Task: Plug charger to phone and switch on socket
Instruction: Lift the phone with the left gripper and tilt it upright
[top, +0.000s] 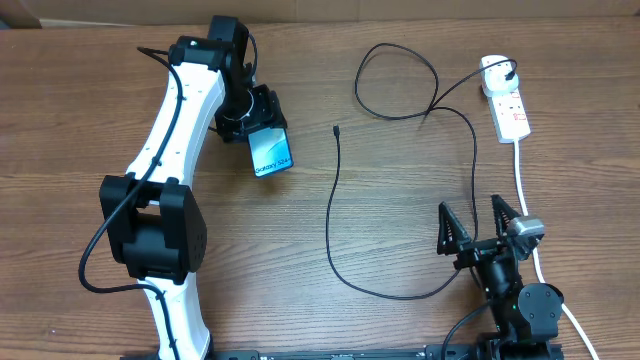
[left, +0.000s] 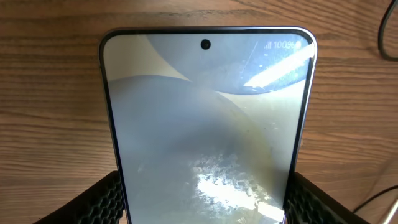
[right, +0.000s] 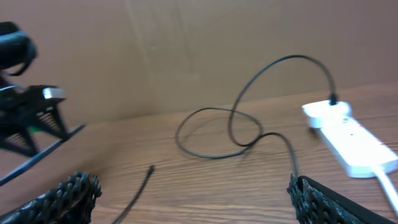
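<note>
My left gripper (top: 252, 128) is shut on the phone (top: 271, 152), holding it tilted well above the table at the back left. In the left wrist view both fingers (left: 99, 202) press the long edges of the phone (left: 205, 112), its screen facing up. The charger (top: 334, 200) is a thin black cable; its connector tip (top: 336, 129) lies free to the right of the phone. It loops back and its far end is plugged into the white socket (top: 508, 105) at the back right. My right gripper (top: 470, 205) stands open and empty near the front right, with the cable tip (right: 151, 168) ahead of it.
The socket's thick white cord (top: 522, 175) runs down the right side past my right arm. The cable makes a loop (top: 398, 80) at the back middle and a long bend (top: 400, 293) near the front. A cardboard wall (right: 186, 56) backs the table.
</note>
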